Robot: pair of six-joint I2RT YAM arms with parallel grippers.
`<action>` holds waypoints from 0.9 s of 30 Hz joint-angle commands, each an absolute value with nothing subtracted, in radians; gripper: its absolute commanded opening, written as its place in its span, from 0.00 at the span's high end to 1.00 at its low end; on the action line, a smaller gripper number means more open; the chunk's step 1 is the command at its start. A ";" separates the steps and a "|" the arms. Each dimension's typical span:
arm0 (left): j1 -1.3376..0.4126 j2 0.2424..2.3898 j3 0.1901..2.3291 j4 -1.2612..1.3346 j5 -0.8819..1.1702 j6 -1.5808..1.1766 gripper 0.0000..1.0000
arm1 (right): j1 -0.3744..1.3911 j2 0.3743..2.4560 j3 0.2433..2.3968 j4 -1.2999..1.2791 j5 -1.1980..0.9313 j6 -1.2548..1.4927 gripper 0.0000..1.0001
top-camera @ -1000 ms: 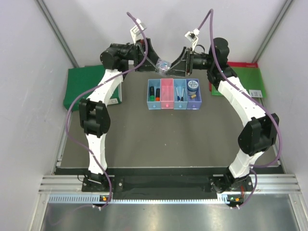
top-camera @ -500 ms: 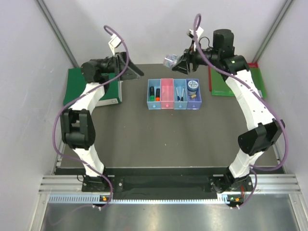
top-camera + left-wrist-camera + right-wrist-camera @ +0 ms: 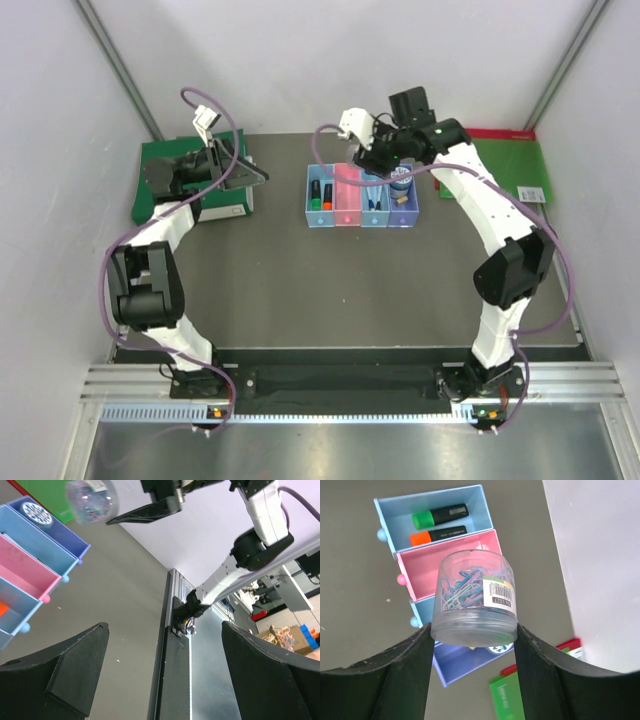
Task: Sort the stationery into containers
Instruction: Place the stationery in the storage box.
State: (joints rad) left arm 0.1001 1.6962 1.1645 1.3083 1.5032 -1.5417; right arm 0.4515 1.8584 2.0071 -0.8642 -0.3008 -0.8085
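1. The right gripper (image 3: 472, 637) is closed partway on a clear clip box (image 3: 474, 600). One finger presses each side of it, and coloured paper clips show inside.
2. The box is held in the air over the row of trays (image 3: 385, 222), which stands near the far edge of the desk, about the middle of its width.
3. From the wrist view the box covers part of the pink tray (image 3: 427, 567) and the blue one next to it. Which of the two it hangs above cannot be told.
4. The blue tray (image 3: 395, 510) at the left end of the row holds two highlighters side by side, one with a green cap (image 3: 440, 515) and one with an orange cap (image 3: 437, 534).
5. The purple tray (image 3: 410, 214) at the right end holds a round tin (image 3: 401, 178).
6. The left gripper (image 3: 165, 670) is spread wide with nothing between its fingers. It is raised near the far left corner of the desk, over a green folder (image 3: 160, 160).
7. Another green folder (image 3: 510, 165) lies at the far right corner.
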 commanded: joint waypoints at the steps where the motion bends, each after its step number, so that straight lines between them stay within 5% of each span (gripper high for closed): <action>1: 0.107 1.605 1.118 1.698 1.671 -1.493 0.01 | 0.517 1.897 2.111 -0.946 -0.227 -1.035 0.85; 12: 0.153 1.488 0.965 1.695 1.672 -1.450 0.01 | 0.589 2.063 2.163 -1.039 -0.184 -1.219 0.92; 27: 0.216 1.367 0.890 1.697 1.671 -1.448 0.01 | 0.592 2.201 2.204 -0.977 -0.080 -1.325 0.90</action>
State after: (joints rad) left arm 0.2020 1.4143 0.9016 1.3094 1.5028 -1.4654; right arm 0.5808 2.1880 2.1433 -1.0245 -0.1066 -1.2659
